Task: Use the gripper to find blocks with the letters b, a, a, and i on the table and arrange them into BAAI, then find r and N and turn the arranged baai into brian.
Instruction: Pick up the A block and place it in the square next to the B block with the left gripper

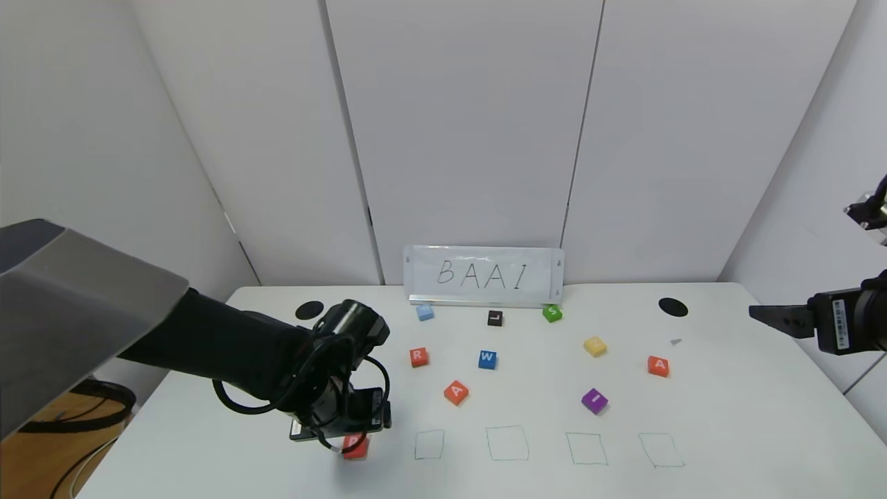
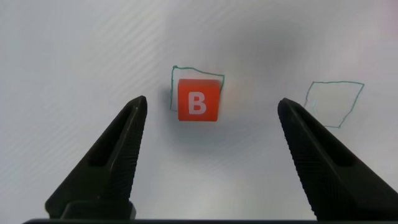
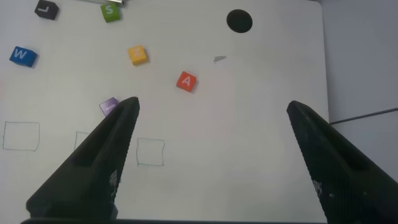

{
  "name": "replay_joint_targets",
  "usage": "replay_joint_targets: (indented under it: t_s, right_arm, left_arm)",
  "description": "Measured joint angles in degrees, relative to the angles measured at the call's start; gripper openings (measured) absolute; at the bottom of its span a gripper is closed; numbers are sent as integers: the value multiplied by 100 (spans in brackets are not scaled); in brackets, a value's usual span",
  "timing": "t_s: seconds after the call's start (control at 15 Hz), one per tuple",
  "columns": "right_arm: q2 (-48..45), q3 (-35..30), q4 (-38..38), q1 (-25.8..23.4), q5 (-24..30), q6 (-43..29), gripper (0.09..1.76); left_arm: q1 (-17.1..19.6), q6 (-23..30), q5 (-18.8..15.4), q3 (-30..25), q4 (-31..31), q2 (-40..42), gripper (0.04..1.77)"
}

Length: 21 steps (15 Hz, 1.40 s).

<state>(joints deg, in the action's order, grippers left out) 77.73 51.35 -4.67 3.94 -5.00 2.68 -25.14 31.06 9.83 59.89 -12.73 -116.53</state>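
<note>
Blocks first: from the head view, the B block (image 1: pixel 355 445) sits in the leftmost green square, partly hidden under the left gripper (image 1: pixel 341 433), while the A (image 1: pixel 456 392), the other A (image 1: pixel 658 366) and the purple I (image 1: pixel 594 400) lie loose on the table (image 1: pixel 734 430). The right gripper (image 1: pixel 762 315) is parked out at the right edge.

Left wrist view: jaws spread wide, clear of the B on both sides. A crooked lift could clip it and nudge it off its square (image 2: pixel 198 93).

Right wrist view: jaws wide, holding nothing.
</note>
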Motion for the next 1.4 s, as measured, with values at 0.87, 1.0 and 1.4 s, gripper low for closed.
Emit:
replay_joint_targets:
  t_s: [0.87, 1.0, 1.4]
  right_arm:
    - [-102, -140, 40, 973, -707, -215, 171]
    - [-135, -155, 122, 1053, -736, -263, 171]
    - [-204, -166, 137, 1113, -734, -268, 171]
  left_arm:
    - [-479, 416, -30, 2210, -1688, -94, 168]
    - [-656, 558, -20, 2450, -1816, -232, 169]
    - [-1030, 1464, -9, 2828, -1853, -635, 170]
